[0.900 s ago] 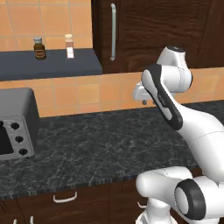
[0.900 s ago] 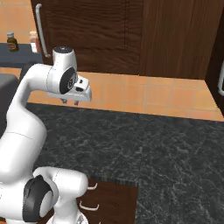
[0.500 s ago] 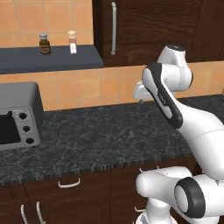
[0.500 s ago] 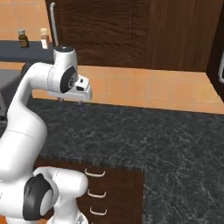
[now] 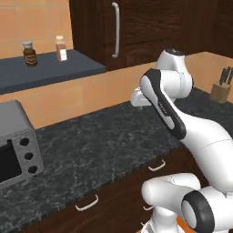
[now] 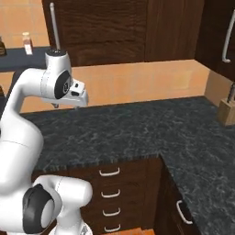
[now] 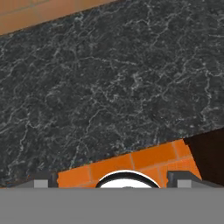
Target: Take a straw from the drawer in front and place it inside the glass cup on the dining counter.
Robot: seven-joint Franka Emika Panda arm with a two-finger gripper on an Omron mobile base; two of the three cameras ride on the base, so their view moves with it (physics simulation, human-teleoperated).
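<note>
**Arm raised over the black counter, fingers spread and empty**

The white robot arm stands folded above a black speckled granite counter [image 5: 104,141], its two-finger gripper [image 6: 69,104] hanging short of the counter's far edge, in front of the orange-tan back wall. In the hand view the two grey finger tips [image 7: 43,179] sit far apart at either side, with nothing between them: the hand is released and carries nothing.

The straw, the glass cup and the beige dining counter are not something I can pick out from here.

Counting what stands around:
- One grey toaster oven [image 5: 16,145] with three dark knobs, at the left end of the granite counter.
- Two small bottles on a dark blue-grey shelf [image 5: 50,73] at the far left: one brown jar with a pale lid [image 5: 30,53] and one pale shaker with a white label [image 5: 60,48], near each other but apart.
- One tan wooden knife block [image 6: 227,111] with dark handles, on the right arm of the counter.
- Four dark brown drawer fronts [image 6: 110,195] stacked below the counter in the right base view, each with one curved silver handle, all closed.
- Tall dark wooden cupboard doors [image 5: 136,27] at the far side, with one long vertical silver handle in the left base view.
</note>
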